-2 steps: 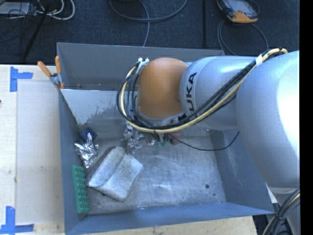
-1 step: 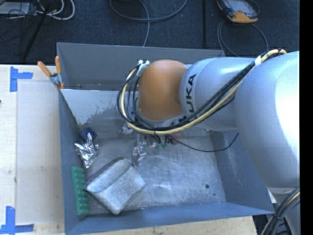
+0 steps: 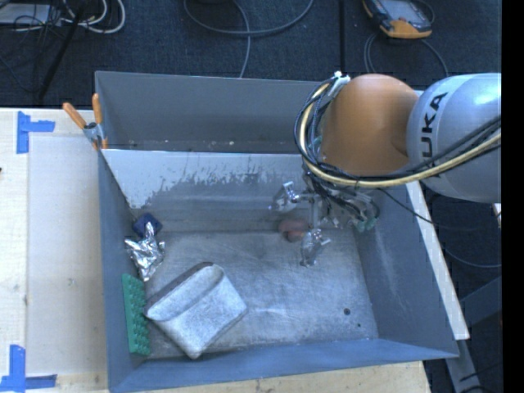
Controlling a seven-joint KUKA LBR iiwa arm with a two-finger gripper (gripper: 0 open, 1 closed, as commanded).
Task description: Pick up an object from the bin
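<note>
grey metal bin [image 3: 246,137] floor under the gripper [image 3: 300,223]: you see the jaws spread apart, clasping nothing, with a small reddish-brown ball [image 3: 291,232] lying loose between them. it looks light, firm and apt to roll; take it across its middle. across the bin from the jaws lie crumpled foil [image 3: 146,254] and a grey cloth pouch [image 3: 196,308].

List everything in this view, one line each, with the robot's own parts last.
bin: one, grey metal, centre of view
folded cloth: one, pale grey, front left of the floor
toothed strip: one, green, along the left wall beside the cloth
crumpled foil: one, silver, left side, behind the strip
small blue thing: one, dark blue, just behind the foil
small round thing: one, reddish brown, mid-floor, beside the gripper
gripper: one, metal, low over the floor's right half
arm: one, silver with orange cover, from the right
</note>
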